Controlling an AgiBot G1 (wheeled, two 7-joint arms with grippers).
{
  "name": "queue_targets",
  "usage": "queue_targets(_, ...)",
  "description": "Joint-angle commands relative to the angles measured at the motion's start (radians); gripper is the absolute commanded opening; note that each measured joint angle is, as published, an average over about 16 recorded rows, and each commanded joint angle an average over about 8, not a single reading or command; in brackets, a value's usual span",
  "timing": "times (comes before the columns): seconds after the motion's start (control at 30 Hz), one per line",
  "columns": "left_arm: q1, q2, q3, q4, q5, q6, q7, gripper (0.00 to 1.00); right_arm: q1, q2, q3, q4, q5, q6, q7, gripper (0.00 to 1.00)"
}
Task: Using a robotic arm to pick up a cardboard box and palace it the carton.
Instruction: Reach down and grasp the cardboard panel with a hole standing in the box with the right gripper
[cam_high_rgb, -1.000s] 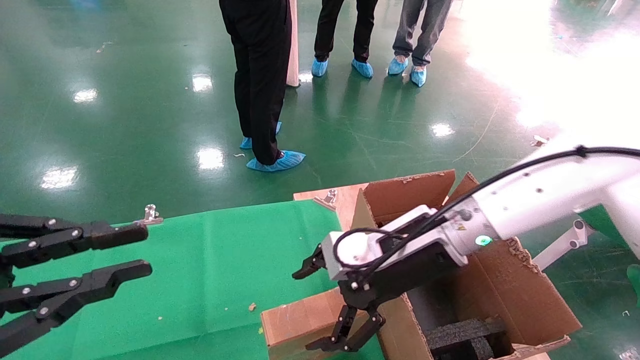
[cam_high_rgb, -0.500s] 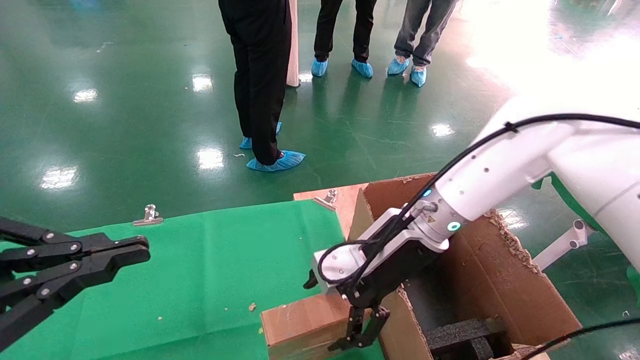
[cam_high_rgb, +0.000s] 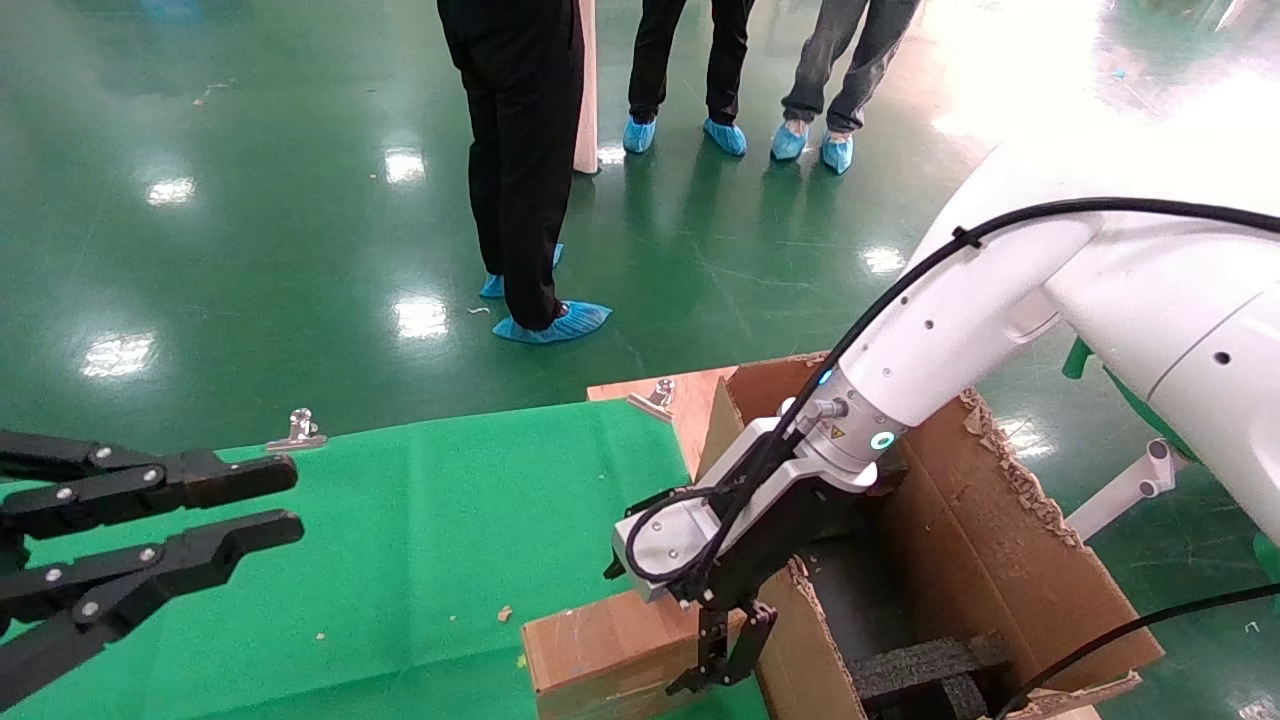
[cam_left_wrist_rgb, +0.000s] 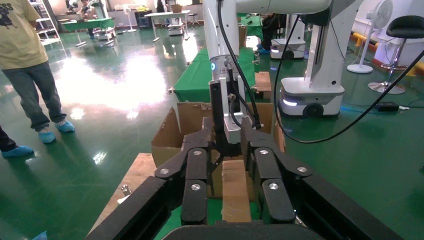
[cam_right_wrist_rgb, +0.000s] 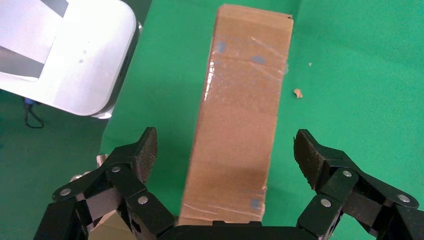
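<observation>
The cardboard box (cam_high_rgb: 610, 650), sealed with clear tape, is shown lying flat on the green-covered bench (cam_high_rgb: 420, 520), just beside the carton (cam_high_rgb: 1010, 570). The right end effector (cam_right_wrist_rgb: 225, 155) of the robotic arm (cam_high_rgb: 960, 330) is positioned directly above the box, its fingers (cam_right_wrist_rgb: 142, 152) spread wide on either side without contact. The left end effector (cam_high_rgb: 285, 505) is only slightly open over the bench. Black foam blocks (cam_high_rgb: 920, 670) are seen inside the carton.
</observation>
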Motion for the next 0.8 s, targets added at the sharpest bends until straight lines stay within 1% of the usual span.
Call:
queue_targets(0.03,0.000,0.000,0.000,0.000,0.000,0.000,0.000,1.00,0.006,-0.004,-0.008,-0.009,0.004,0.004,-0.008,0.75)
queue_targets(0.2,0.000,0.000,0.000,0.000,0.000,0.000,0.000,1.00,0.002,-0.002,-0.002,-0.004,0.005,0.003,-0.003,0.13)
queue_targets(0.23,0.000,0.000,0.000,0.000,0.000,0.000,0.000,1.00,0.001,-0.001,-0.001,-0.003,0.004,0.002,-0.002,0.02)
queue_targets(0.27,0.000,0.000,0.000,0.000,0.000,0.000,0.000,1.00,0.000,-0.001,0.000,-0.002,0.004,0.002,-0.002,0.00)
queue_targets(0.8,0.000,0.000,0.000,0.000,0.000,0.000,0.000,1.00,-0.006,0.003,0.008,0.006,0.001,-0.002,0.005,0.00)
